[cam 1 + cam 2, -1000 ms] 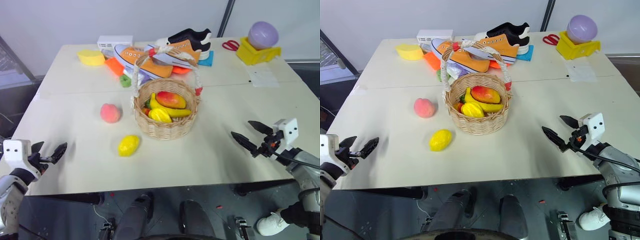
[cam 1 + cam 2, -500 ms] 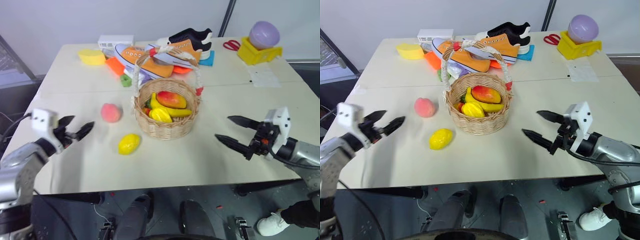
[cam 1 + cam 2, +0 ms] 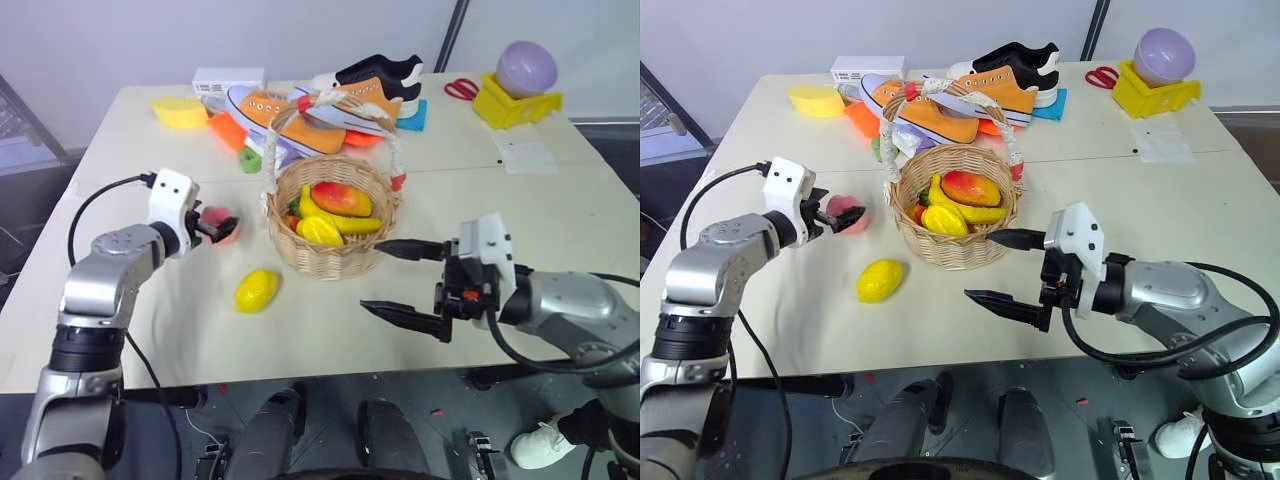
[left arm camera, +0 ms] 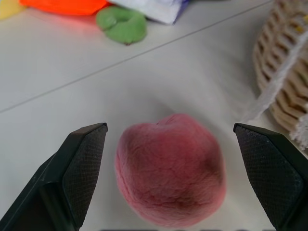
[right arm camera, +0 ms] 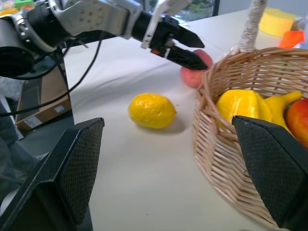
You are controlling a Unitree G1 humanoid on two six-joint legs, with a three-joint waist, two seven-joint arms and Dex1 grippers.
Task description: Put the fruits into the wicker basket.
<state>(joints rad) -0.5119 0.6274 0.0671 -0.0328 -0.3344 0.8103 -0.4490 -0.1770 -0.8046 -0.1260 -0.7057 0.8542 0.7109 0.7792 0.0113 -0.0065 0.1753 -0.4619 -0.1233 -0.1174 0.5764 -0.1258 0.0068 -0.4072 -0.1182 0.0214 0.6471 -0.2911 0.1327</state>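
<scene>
The wicker basket stands mid-table with a mango, a banana and another yellow fruit inside. Left of it lies a pink-red peach. My left gripper is open, a finger on each side of the peach with gaps showing. A yellow lemon rests in front of the peach, nearer the table's front edge. My right gripper is open and empty, pointing left just in front of the basket.
Behind the basket lie orange sneakers, a green block, a yellow disc and a white box. A yellow stand with a purple bowl, red scissors and a paper sheet sit at the back right.
My left arm swung in from the table's left front edge to the peach. My right gripper moved left to the front of the basket. Both stayed open.
</scene>
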